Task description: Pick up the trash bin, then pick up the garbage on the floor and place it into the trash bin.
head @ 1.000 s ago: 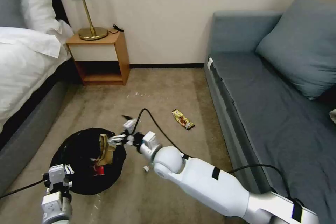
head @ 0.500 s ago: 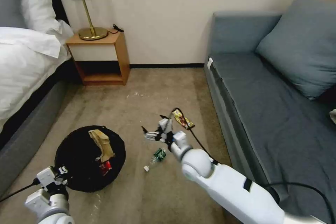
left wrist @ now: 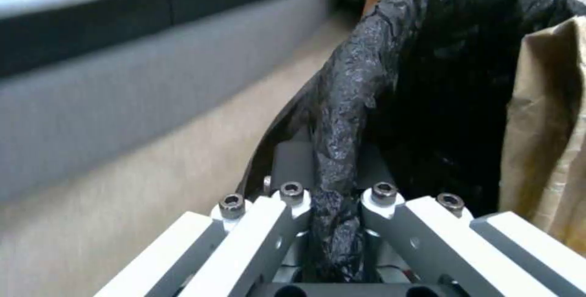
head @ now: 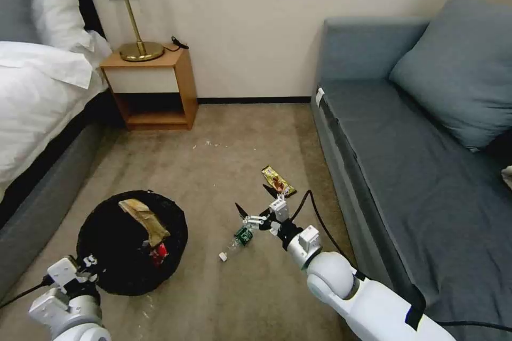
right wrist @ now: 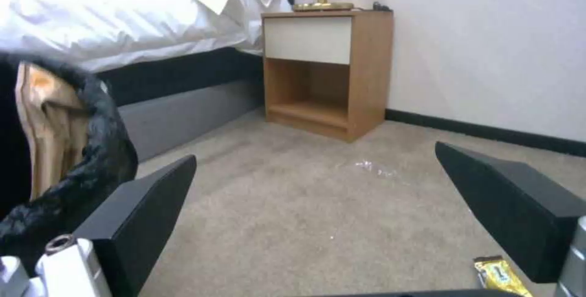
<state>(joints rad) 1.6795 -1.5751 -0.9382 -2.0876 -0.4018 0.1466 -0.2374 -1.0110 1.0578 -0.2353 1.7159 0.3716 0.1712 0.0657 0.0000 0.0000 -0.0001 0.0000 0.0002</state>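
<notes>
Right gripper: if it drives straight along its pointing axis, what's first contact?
Likely bare beige carpet. The open right gripper aims between the yellow-brown candy wrapper and the black-lined trash bin; the wooden nightstand lies farther.

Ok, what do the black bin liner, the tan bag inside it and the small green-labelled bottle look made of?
Black bin liner: thin plastic film, crinkled and faintly glossy. Tan bag: likely kraft paper, matte with creases. Green-labelled bottle: probably clear plastic, white cap; too small to be sure.

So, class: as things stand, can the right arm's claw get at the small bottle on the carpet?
Probably yes: the right claw is open beside the bottle, with bare carpet between them.
</notes>
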